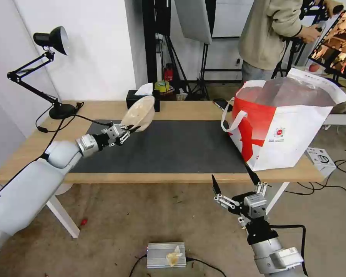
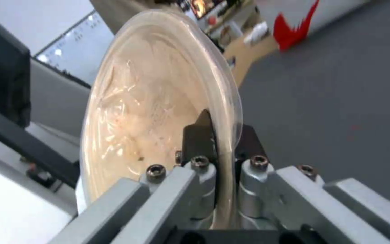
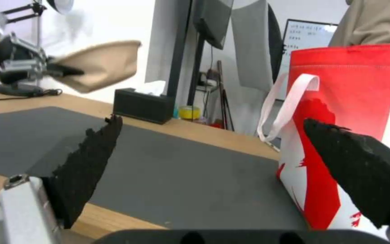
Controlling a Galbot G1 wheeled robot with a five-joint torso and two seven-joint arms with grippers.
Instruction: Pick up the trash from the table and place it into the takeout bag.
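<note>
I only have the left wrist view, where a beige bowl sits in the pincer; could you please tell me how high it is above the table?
Observer: The head view shows the left pincer holding the beige bowl tilted on edge in the air, clear of the grey mat.
Operator: Thank you. Is the takeout bag open?
Observer: Yes, the bag stands at the table's right end with its foil-lined mouth open upward.
Operator: And where is the other arm, please?
Observer: The right pincer is open, raised at the table's near edge, close to the bag.
</note>
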